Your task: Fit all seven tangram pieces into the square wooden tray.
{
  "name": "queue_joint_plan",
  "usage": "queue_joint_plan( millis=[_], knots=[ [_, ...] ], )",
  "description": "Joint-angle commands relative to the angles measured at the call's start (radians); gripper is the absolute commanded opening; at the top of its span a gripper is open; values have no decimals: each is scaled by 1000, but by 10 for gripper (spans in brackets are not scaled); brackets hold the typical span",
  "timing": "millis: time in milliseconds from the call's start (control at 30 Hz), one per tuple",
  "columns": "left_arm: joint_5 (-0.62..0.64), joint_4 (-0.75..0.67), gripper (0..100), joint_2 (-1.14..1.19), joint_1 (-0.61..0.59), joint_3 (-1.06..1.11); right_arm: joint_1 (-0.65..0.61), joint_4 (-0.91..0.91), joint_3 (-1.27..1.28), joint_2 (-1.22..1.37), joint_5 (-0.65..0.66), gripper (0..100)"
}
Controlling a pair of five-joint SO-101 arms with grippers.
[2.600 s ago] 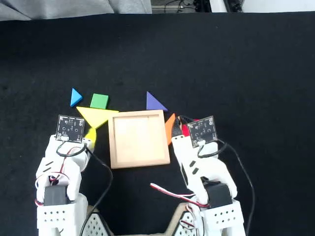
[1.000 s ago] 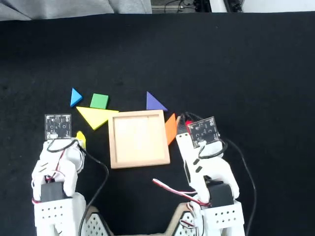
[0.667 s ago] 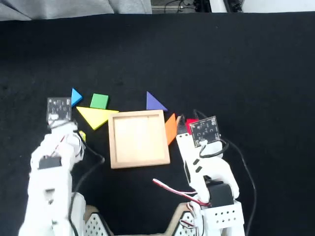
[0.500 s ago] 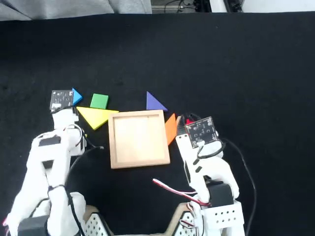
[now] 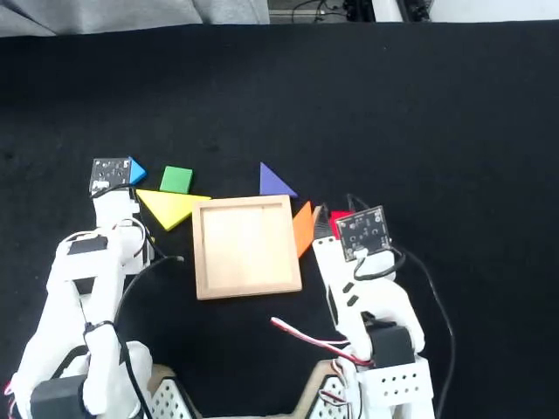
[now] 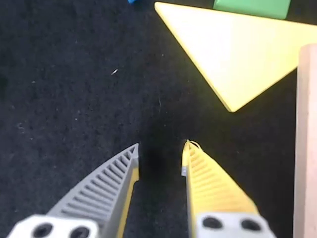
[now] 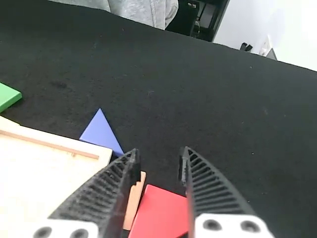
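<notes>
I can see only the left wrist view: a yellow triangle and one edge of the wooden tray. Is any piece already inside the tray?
Observer: No. In the high view the tray holds no piece.
Operator: Where are the pieces on its other side?
Observer: An orange piece lies at the tray's right edge, with a red piece beside it.
Operator: Does the right end effector hold one?
Observer: No, the right end effector is open, over the red piece.
</notes>
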Motion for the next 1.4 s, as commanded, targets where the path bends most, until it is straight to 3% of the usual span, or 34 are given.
queue_joint_plan(
  millis=[0, 333, 967, 1367],
  knots=[
    [11, 5, 152, -25, -2, -45, -14, 0, -4, -45, 9, 133],
    [11, 5, 152, -25, -1, -44, -12, 2, -56, 64, -15, 108],
    [11, 5, 152, -25, -1, -44, 34, -198, -476, 1142, -32, 107],
    [11, 5, 151, -25, -1, -44, 41, -198, -524, 1227, -32, 106]
  ],
)
